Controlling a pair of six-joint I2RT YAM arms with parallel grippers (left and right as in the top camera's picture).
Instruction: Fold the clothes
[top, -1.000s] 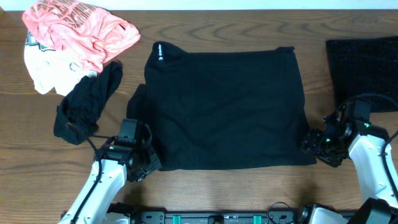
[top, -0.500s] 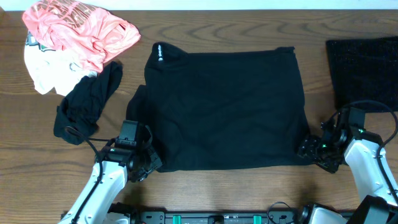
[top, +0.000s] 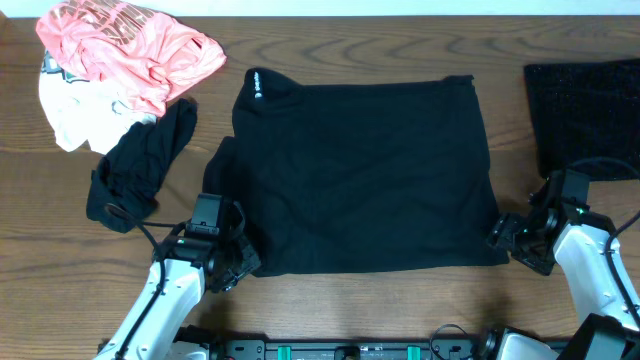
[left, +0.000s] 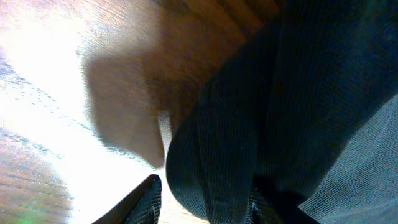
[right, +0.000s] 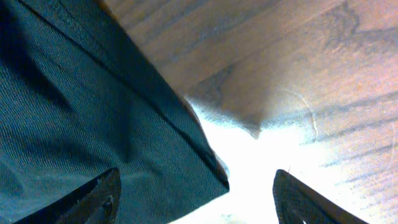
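the large black soft garment with a small white logo (top: 360, 175) lies spread flat mid-way on the wooden table (top: 400, 40), no fold made. left end effector (top: 238, 268) stands part open around its near-left corner; right end effector (top: 500, 235) stands open at the near-right corner. crumpled coral-pink printed tee (top: 130, 50), white garment (top: 65, 115) and small black garment (top: 140, 165) wait far left, untouched.

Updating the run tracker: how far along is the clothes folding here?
Done: the large black logo garment lies spread flat, unfolded. In hand: the left claw stands part open around its near-left corner; the right claw stands open around the near-right corner. Left: folding it, then the crumpled coral-pink printed tee, white garment and small black garment heaped at far left. The dark rectangle far right may be a folded piece; unclear.
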